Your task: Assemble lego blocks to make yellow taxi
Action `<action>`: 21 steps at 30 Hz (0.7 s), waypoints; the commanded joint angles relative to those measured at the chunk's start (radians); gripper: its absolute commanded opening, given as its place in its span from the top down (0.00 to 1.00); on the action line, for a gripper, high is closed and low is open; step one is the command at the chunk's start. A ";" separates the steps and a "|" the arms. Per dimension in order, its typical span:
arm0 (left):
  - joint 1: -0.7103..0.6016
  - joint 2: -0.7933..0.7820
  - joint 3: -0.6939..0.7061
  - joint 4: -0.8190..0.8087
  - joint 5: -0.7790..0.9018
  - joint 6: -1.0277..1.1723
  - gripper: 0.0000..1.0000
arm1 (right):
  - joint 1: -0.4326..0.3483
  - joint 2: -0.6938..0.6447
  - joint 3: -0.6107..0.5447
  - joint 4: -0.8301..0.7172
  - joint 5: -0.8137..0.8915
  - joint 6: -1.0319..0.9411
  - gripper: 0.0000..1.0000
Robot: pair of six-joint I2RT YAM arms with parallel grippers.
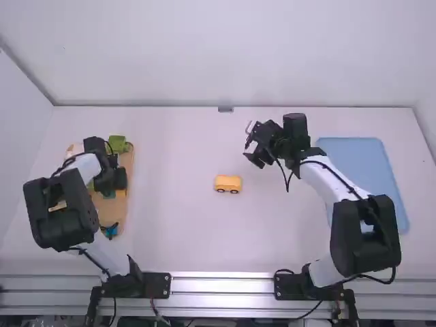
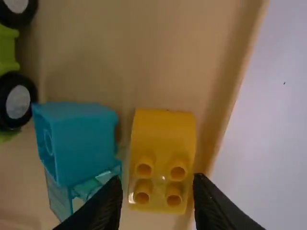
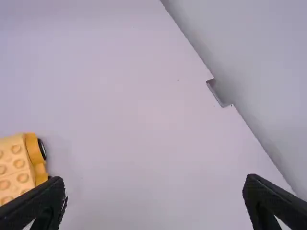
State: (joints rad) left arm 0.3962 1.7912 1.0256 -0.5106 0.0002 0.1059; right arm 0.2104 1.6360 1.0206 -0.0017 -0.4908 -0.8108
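- I have my left hand (image 1: pixel 111 182) low over the tan tray (image 1: pixel 127 160), its fingers spread astride a curved yellow plastic block with four studs (image 2: pixel 163 132); I can't be sure whether they touch it.
- Just beside that block I see a teal plastic block (image 2: pixel 84 139).
- My studded yellow plastic car base (image 1: pixel 228 183) sits on its wheels mid-bench (image 1: pixel 184 225).
- My right hand (image 1: pixel 251 144) is above the bench, fingers wide apart.
- A flat blue tray (image 1: pixel 361 163) lies farthest right.
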 commanded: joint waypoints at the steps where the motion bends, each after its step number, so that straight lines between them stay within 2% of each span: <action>1: -0.002 -0.005 -0.016 0.010 0.008 0.016 0.61 | 0.007 -0.013 0.006 0.002 -0.005 0.011 0.01; 15: 0.002 -0.005 -0.090 0.146 0.011 -0.005 0.58 | 0.006 -0.013 0.006 0.001 -0.006 0.011 0.02; 21: 0.002 -0.005 -0.123 0.183 0.011 -0.012 0.60 | 0.006 -0.013 0.006 0.002 -0.005 0.011 0.01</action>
State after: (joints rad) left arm 0.3965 1.7912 0.9215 -0.3214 -0.0002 0.1005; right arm 0.2123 1.6360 1.0206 -0.0021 -0.4908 -0.8104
